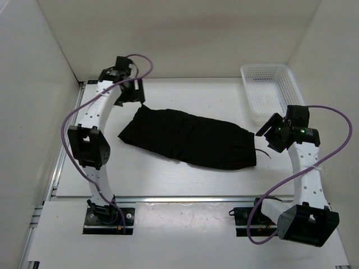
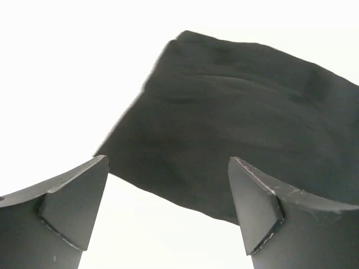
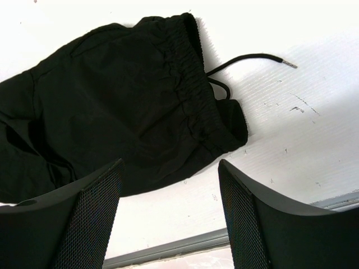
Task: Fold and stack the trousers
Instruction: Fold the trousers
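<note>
So here's what we're looking at: the trousers (image 1: 188, 137) are lying flat on the table (image 1: 168, 182), spread out as one long black shape that runs away from the white basket (image 1: 263, 68) on its left side, a bit nearer to the arm bases than the basket is. The end closest to the basket is the waist end. In the right wrist view we can make out the gathered elastic waistband (image 3: 193, 84) with a drawstring (image 3: 247, 59) trailing off it onto bare table. The basket sits in the far right corner and the cloth doesn't touch it. The right claw (image 1: 268, 136) hangs just on the near side of the basket, above that waist end. Its own camera shows the right claw (image 3: 168, 168) spread apart with nothing in it, and the trousers (image 3: 112, 112) lie underneath, not pinched. The left claw (image 1: 133, 96) is at the end of the trousers farthest from the basket, right by the far corner of the cloth. From its wrist we see the left claw (image 2: 168, 185) wide apart too, gripping nothing, with the corner of the trousers (image 2: 235, 123) lying beyond its fingers (image 2: 73, 207) on the white surface.
</note>
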`<action>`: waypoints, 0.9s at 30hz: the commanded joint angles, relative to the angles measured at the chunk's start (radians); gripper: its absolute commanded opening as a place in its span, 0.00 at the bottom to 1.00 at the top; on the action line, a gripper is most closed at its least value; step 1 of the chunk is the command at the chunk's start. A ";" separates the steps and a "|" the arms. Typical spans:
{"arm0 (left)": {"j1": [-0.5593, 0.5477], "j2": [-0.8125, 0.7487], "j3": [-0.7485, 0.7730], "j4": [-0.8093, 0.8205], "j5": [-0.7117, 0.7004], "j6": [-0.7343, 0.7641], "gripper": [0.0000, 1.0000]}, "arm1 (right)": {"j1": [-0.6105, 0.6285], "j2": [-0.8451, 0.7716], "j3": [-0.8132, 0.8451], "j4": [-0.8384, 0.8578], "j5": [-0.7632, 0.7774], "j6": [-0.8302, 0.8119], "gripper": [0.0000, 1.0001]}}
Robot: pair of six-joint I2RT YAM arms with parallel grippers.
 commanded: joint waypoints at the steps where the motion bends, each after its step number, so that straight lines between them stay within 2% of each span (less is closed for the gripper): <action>1: 0.115 0.042 -0.110 0.050 0.146 0.083 1.00 | 0.006 -0.018 0.015 0.001 -0.003 -0.028 0.73; 3: 0.170 0.071 -0.154 0.064 0.186 0.107 1.00 | 0.006 -0.018 0.015 0.001 -0.003 -0.028 0.73; 15: 0.199 0.278 -0.184 0.113 0.258 0.147 1.00 | 0.006 0.030 0.047 0.001 -0.013 -0.037 0.73; 17: 0.199 0.292 -0.217 0.126 0.269 0.147 0.92 | 0.006 0.030 0.047 0.001 -0.013 -0.037 0.73; 19: 0.199 0.292 -0.237 0.136 0.269 0.136 0.78 | 0.006 0.030 0.047 0.001 -0.023 -0.037 0.73; 20: 0.199 0.292 -0.249 0.136 0.269 0.136 0.52 | 0.006 0.030 0.047 0.001 -0.023 -0.037 0.73; 21: 0.199 0.292 -0.249 0.147 0.269 0.136 0.35 | 0.006 0.030 0.047 0.001 -0.023 -0.037 0.73; 22: 0.208 0.292 -0.249 0.147 0.246 0.127 0.18 | 0.006 0.030 0.047 0.001 -0.023 -0.037 0.73; 23: 0.208 0.292 -0.249 0.147 0.234 0.117 0.10 | 0.006 0.030 0.047 0.001 -0.023 -0.037 0.73; 26: 0.236 0.245 -0.249 0.136 0.179 0.077 0.10 | -0.003 0.021 0.047 0.001 -0.023 -0.037 0.73; 27: 0.248 0.203 -0.249 0.126 0.116 0.060 0.10 | -0.003 0.020 0.047 0.001 -0.023 -0.037 0.73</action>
